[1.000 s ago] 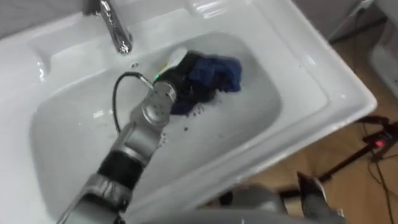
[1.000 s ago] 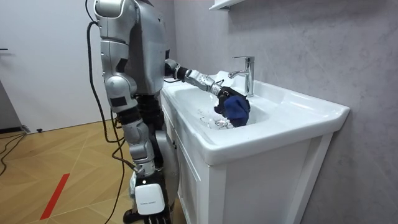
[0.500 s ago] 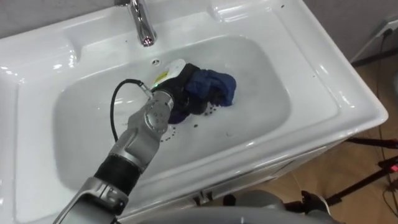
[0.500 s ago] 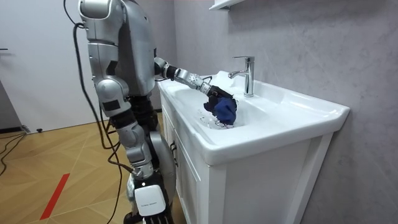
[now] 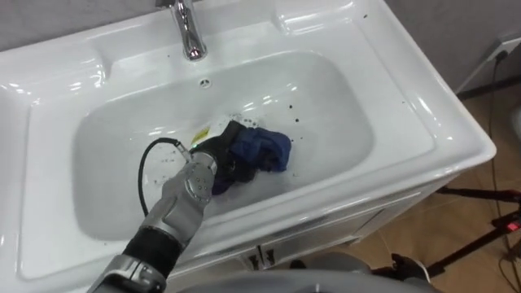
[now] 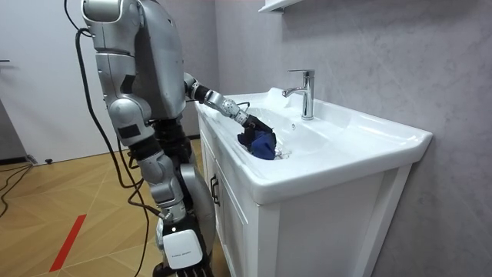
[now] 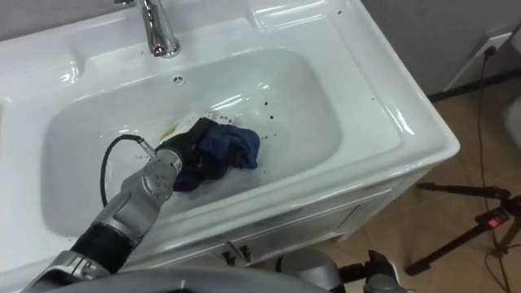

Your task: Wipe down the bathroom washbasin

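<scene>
Fingers of the left hand [image 5: 221, 159] were kept curled on the cloth [image 5: 262, 150], which had been dragged within the last second from under the tap [image 5: 189, 37] to the front wall of the basin [image 5: 407, 106]; a wiping stroke was judged under way. Dark specks [image 5: 295, 120] left behind it were shown by the eye views, the robot's stance at the counter [image 6: 323, 223] by the room view.

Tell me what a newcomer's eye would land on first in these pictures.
The dark blue cloth stands out most, bunched in the bottom of the white basin toward its front wall, with the robot's left hand closed on it. Next comes the shiny faucet at the basin's back rim, and a scatter of dark specks on the basin floor just behind the cloth.
</scene>
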You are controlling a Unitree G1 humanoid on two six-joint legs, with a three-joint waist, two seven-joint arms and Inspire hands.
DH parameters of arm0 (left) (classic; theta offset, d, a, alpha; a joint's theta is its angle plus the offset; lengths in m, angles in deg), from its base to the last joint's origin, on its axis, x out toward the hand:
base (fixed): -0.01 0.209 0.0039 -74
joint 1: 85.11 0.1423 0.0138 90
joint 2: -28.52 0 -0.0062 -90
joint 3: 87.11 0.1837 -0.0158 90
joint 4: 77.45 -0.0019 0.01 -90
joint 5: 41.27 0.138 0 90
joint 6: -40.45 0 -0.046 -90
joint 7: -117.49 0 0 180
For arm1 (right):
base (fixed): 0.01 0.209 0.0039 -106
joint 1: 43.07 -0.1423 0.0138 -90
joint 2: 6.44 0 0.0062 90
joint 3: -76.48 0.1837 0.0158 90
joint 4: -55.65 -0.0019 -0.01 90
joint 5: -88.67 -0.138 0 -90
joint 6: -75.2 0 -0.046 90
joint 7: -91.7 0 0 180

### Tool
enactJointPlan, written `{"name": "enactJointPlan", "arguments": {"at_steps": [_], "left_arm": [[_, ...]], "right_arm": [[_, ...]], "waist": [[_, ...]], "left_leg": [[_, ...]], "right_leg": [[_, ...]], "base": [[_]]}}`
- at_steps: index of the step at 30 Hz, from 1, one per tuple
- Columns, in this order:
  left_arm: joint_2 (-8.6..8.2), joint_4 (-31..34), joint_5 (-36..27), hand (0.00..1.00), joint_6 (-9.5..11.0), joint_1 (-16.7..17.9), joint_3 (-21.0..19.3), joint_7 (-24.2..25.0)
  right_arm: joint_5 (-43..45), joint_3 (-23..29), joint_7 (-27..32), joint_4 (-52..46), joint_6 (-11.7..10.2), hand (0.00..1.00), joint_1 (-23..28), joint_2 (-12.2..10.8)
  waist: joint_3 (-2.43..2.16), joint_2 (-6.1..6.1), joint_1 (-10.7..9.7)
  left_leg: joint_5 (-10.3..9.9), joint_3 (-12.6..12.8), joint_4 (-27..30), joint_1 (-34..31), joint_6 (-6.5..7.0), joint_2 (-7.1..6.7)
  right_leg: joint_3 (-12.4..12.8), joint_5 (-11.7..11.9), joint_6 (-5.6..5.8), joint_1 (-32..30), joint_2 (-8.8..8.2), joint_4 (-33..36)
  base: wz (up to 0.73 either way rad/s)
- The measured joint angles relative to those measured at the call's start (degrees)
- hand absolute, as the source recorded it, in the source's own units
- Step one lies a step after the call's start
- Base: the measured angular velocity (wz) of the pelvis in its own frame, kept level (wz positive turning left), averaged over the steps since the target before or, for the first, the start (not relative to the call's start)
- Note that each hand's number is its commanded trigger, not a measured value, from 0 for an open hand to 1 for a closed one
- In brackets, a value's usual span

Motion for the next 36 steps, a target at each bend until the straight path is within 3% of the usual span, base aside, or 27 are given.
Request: {"name": "enactJointPlan", "arguments": {"at_steps": [6,8,16,19,21,26,31,36], "left_arm": [[0.02,-0.61,9.7,1.0,1.5,0.92,-0.96,-0.92],[0.33,-0.71,10.24,1.0,1.51,1.22,-1.27,-1.25],[3.33,0.26,13.69,1.0,1.51,3.48,-4.39,-1.73],[6.23,2.52,15.34,1.0,1.39,5.18,-4.56,-0.77],[7.17,3.4,16.48,1.0,1.35,5.94,-4.94,-0.4],[7.3,4.24,17.51,1.0,1.29,6.54,-6.9,0.71],[9.3,5.88,17.71,1.0,0.73,6.57,-6.92,2.59],[9.67,5.98,17.71,1.0,-0.28,6.56,-7.47,2.94]], "right_arm": [[3.65,1.1,-0.1,0.11,0.08,0.0,-0.11,0.17],[3.7,1.33,-0.11,0.43,0.15,0.0,-0.09,0.47],[6.78,4.44,-0.09,0.27,1.8,0.0,-0.23,2.16],[7.73,5.01,-0.21,0.25,1.94,0.0,-0.24,2.37],[9.24,5.05,-0.63,0.27,1.93,0.0,-0.24,2.61],[11.95,5.03,-0.98,1.24,1.96,0.0,-0.22,2.76],[13.43,5.01,-1.02,2.55,2.54,0.0,-0.25,2.96],[13.47,4.96,-1.23,2.71,2.53,0.0,-0.28,3.81]], "waist": [[0.0,0.03,0.95],[0.04,0.22,1.35],[0.08,4.27,1.44],[0.0,4.4,1.47],[-0.01,4.44,1.47],[0.0,4.34,2.26],[-0.04,4.39,3.02],[-0.03,4.39,3.29]], "left_leg": [[-0.01,0.35,0.01,0.08,0.0,0.02],[-0.02,0.29,-0.04,0.28,0.0,0.07],[-0.92,-0.23,-0.33,-0.23,0.0,0.4],[-0.89,-0.42,-0.07,-0.32,-0.03,0.42],[-0.85,-0.5,0.06,-0.4,-0.01,0.35],[-0.8,-0.1,0.86,-0.39,0.05,0.19],[-0.8,-0.13,1.21,-0.95,0.06,0.19],[-0.8,-0.14,1.78,-1.17,0.05,0.19]], "right_leg": [[0.03,0.01,0.0,0.02,0.05,0.06],[0.06,0.04,-0.04,0.18,0.15,0.03],[-0.23,0.03,-0.23,-0.23,0.43,0.37],[-0.36,-0.28,-0.75,-0.58,0.34,1.27],[-0.45,-0.32,-0.72,-0.58,0.22,1.26],[-0.31,-0.56,-0.51,-0.64,-0.05,1.54],[-0.58,-1.21,-0.09,-1.23,-0.21,2.16],[-0.77,-1.6,-0.2,-1.56,-0.36,3.05]], "base": [[0.0],[0.0],[0.0],[0.02],[0.02],[-0.02],[0.02],[0.01]]}}
